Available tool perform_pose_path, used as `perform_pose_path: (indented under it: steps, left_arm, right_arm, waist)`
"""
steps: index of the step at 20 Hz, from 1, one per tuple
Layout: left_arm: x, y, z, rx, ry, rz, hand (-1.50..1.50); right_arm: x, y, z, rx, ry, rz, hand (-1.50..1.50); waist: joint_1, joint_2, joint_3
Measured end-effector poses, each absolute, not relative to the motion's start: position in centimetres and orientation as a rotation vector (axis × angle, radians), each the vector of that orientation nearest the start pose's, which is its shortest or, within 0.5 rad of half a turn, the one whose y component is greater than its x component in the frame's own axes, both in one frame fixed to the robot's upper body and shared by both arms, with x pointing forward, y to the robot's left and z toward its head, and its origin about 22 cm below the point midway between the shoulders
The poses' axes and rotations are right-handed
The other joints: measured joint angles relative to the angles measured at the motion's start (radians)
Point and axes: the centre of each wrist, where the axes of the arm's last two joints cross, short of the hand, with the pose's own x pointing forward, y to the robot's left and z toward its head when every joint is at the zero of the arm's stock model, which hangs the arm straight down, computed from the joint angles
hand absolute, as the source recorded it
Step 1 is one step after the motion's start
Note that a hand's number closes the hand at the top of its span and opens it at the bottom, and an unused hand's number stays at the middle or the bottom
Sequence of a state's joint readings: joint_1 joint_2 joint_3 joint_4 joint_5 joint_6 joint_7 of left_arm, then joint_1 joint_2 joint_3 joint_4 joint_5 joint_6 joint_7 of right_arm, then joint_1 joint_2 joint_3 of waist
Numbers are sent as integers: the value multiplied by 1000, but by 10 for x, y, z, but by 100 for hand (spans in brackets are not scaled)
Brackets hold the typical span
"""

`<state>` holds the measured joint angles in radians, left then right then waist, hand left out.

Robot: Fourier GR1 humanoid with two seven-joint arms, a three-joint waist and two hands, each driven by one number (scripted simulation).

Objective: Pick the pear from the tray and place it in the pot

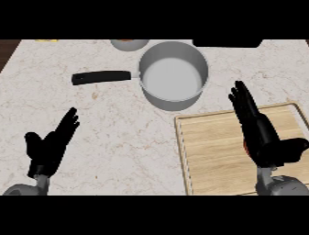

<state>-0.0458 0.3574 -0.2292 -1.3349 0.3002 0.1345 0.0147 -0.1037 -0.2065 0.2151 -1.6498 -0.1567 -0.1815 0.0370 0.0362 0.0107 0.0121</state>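
- The marble counter [82,114] spreads under both hands.
- The wooden tray [211,147] lies beneath the right hand [268,142], whose fingers are straight and hold nothing.
- The grey pot [173,75] stands ahead of that hand, black handle pointing left.
- The left hand [48,147] rests open at lower left.
- The pear [244,146] is a reddish sliver under the right palm.

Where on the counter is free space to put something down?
Bare marble lies between the left hand and the wooden tray, below the pot and its black handle. The tray's left half is also bare. It is crowded where the right hand covers the tray, and behind the pot.
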Motion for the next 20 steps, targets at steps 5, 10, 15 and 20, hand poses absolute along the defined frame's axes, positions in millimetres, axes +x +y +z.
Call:
perform_pose_path:
  steps: [5, 10, 15, 20]
  left_arm:
    - [264, 285, 3, 140, -1447, -34, 0]
    - [282, 286, 37, 162, -1581, 27, 0]
    - [292, 286, 61, 163, -1623, 49, 0]
    - [293, 279, 74, 164, -1627, 54, 0]
  right_arm:
    - [271, -262, 43, 111, -1855, -81, 150]
    - [270, -331, 32, -97, -2006, -143, -150]
    - [260, -372, -5, -59, -2178, -301, -150]
    - [242, -423, -25, -68, -2239, -277, -150]
  waist:
    - [-22, -6, -1]
    - [-24, -1, -1]
    - [-14, 3, 0]
    - [-11, 0, -4]
